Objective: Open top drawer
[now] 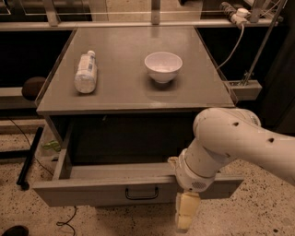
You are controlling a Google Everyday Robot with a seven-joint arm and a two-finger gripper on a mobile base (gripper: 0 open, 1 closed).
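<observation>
The top drawer (92, 191) is a wide grey metal drawer under the cabinet top, and it stands pulled well out toward me. Its dark inside shows nothing in it. Its small black loop handle (142, 193) sits at the centre of the front panel. My gripper (185, 209) hangs from the white arm (230, 143) just right of the handle. It is open, over the top edge of the front panel. The arm hides the right part of the drawer.
A plastic bottle (86, 72) lies on its side and a white bowl (163, 66) stands on the grey cabinet top (120, 94). A green scrap (51, 145) and a black pole (27, 161) lie on the floor at left. A cable and power strip (235, 14) hang at back right.
</observation>
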